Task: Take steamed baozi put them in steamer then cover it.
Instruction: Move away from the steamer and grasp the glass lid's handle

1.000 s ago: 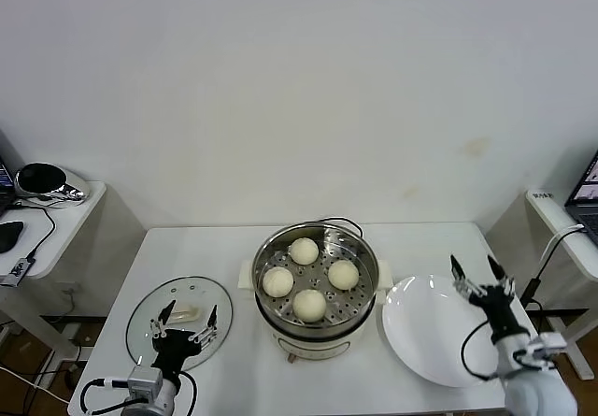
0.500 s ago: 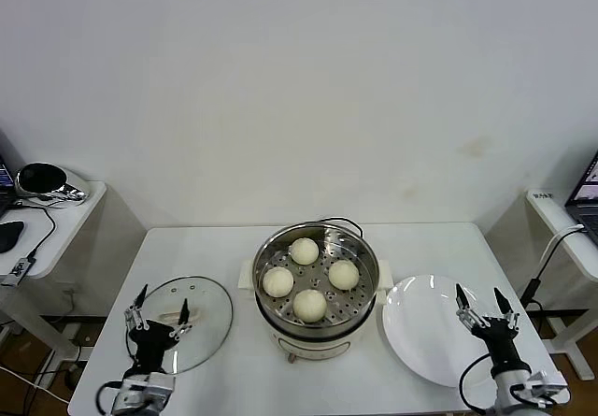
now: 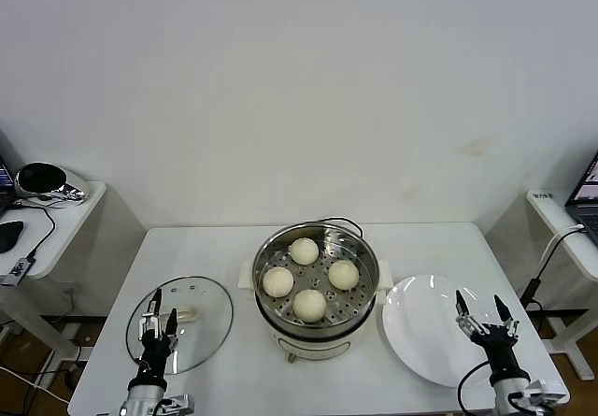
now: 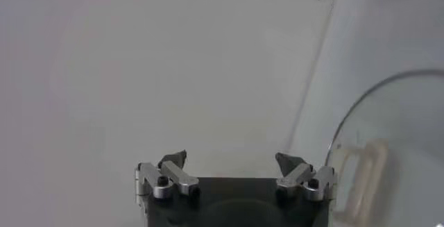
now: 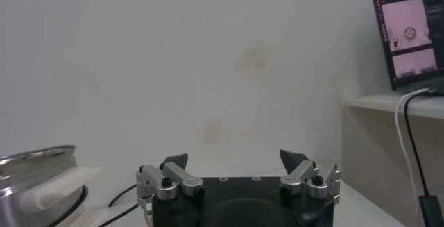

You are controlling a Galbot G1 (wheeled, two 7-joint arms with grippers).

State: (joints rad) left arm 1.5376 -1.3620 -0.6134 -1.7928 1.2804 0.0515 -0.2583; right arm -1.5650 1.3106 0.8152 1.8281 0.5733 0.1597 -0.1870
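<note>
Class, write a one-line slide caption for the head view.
Four baozi sit in the uncovered steamer; the glass cover lies to its left, with both open grippers, left and right, well above the table.

Lab or test room, not a home kitchen: bare white wall [image 3: 299, 89], plain white table [image 3: 215, 248] at centre, side desks with cables [image 3: 33, 234] at left edge, laptop [image 5: 409, 37] at right edge.

No word, number or brand can be read anywhere. The laptop screen [image 5: 409, 30] in the right wrist view shows pink panels, its lettering too small to make out
</note>
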